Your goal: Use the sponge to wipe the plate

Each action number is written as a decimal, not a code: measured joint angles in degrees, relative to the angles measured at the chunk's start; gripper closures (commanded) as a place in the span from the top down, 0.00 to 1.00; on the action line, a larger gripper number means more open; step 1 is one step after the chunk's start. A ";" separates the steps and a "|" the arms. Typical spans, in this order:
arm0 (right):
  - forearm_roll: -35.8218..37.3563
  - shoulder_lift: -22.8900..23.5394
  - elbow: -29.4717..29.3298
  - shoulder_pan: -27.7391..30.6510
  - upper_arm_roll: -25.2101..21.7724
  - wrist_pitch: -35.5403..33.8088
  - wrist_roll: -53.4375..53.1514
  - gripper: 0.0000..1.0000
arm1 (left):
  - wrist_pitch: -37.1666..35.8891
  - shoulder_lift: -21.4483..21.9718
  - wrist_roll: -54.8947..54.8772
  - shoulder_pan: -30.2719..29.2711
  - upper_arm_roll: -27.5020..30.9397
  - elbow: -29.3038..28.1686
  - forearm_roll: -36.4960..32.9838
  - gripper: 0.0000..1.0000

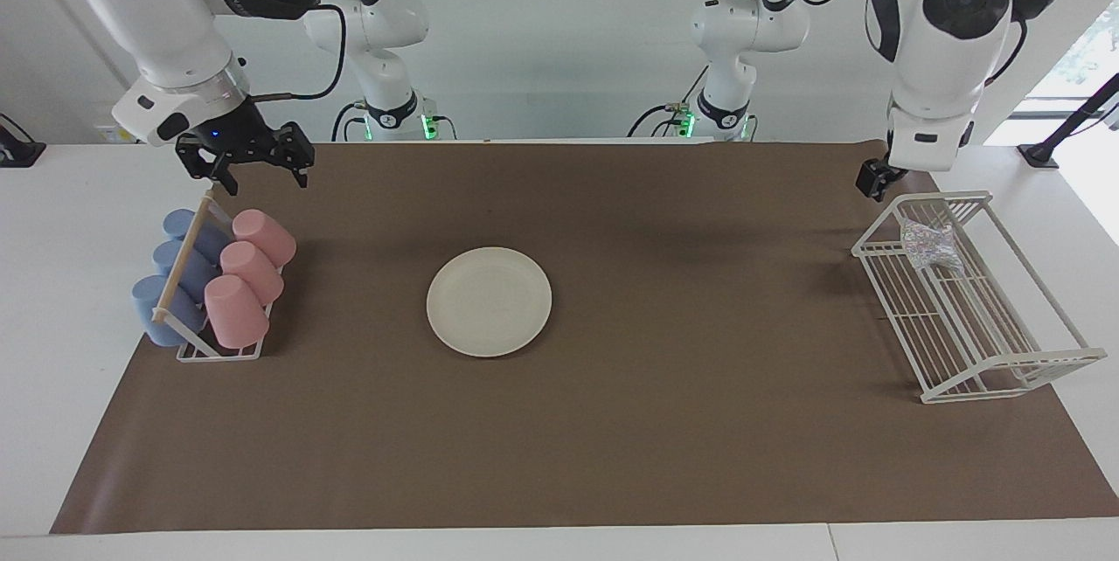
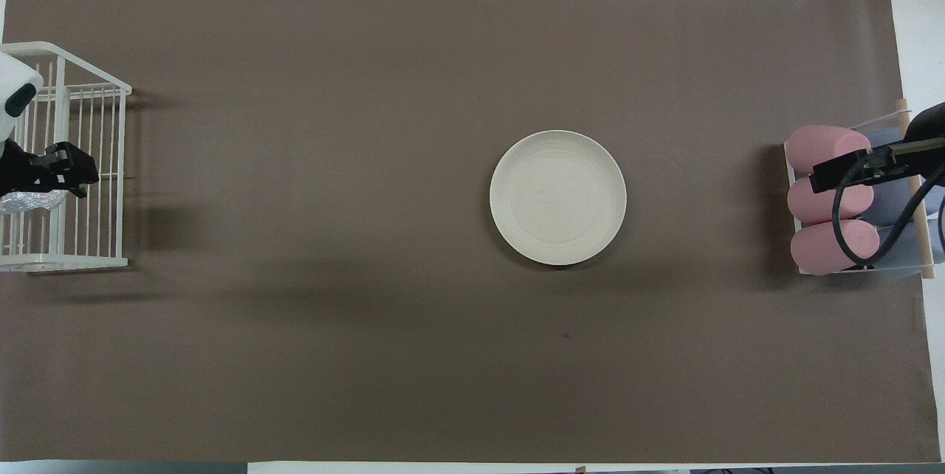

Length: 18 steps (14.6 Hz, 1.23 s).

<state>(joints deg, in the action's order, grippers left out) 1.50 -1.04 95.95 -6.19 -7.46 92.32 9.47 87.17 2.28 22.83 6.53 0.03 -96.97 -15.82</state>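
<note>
The cream-white plate lies flat in the middle of the brown mat, with nothing on it, and shows in the overhead view as plate. The silvery sponge lies in the white wire rack at the left arm's end, at the rack's end nearer the robots. My left gripper hangs raised above that end of the rack, open and empty, clear of the sponge. My right gripper waits open and empty over the mat's corner, high above the cup rack.
A small rack of pink cups and blue cups lying on their sides stands at the right arm's end. The brown mat covers most of the white table. The wire rack sits at the mat's edge.
</note>
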 measured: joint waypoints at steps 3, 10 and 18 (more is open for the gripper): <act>0.00 -0.05 -0.09 -0.75 0.04 0.00 -0.99 1.00 | -2.91 3.22 -0.13 -1.04 0.05 -0.14 10.05 1.00; 0.00 -0.08 -1.09 -0.89 0.80 0.00 -1.04 1.00 | -3.21 2.72 -0.15 -1.02 -0.78 2.04 15.73 1.00; 0.00 -0.08 -1.26 -0.90 1.22 0.00 -2.64 1.00 | -4.49 -0.34 -9.36 -0.99 -2.26 5.86 15.78 1.00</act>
<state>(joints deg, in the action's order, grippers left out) 1.49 -1.12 94.69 -7.09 -6.24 92.32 6.83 82.68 1.94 13.47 5.54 -2.23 -91.11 -0.04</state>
